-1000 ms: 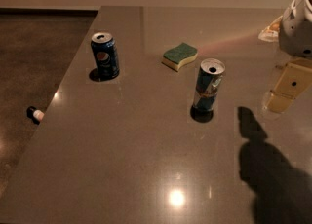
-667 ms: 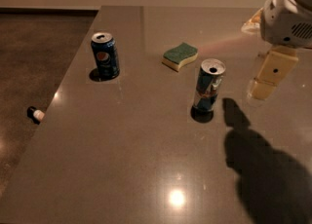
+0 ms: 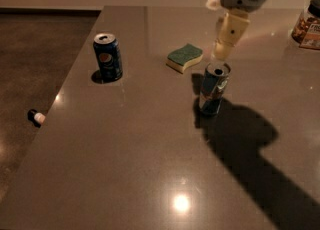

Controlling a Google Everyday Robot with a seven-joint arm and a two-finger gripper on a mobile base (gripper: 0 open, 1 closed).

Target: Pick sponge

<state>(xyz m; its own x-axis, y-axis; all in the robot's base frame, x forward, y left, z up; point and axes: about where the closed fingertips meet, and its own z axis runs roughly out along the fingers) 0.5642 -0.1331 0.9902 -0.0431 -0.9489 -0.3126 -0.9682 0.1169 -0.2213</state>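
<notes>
Moved since the earlier view: my gripper (image 3: pixel 222 51) has come in from the right and now hangs above the table (image 3: pixel 125 174), just behind the slim can and near the sponge's right end, apart from both. Spread or closed: spread.

- Sponge (image 3: pixel 185 57), one: green top, pale yellow foam, flat on the table between the two cans, toward the far side.
- Cans, two: blue Pepsi can (image 3: pixel 108 57) upright near the left edge; slim blue-and-silver can (image 3: pixel 214 89) upright at centre.
- Jar (image 3: pixel 307 24), one: dark lid, far right.
- Small black-and-white object (image 3: pixel 36 117), one: on the floor at left.
</notes>
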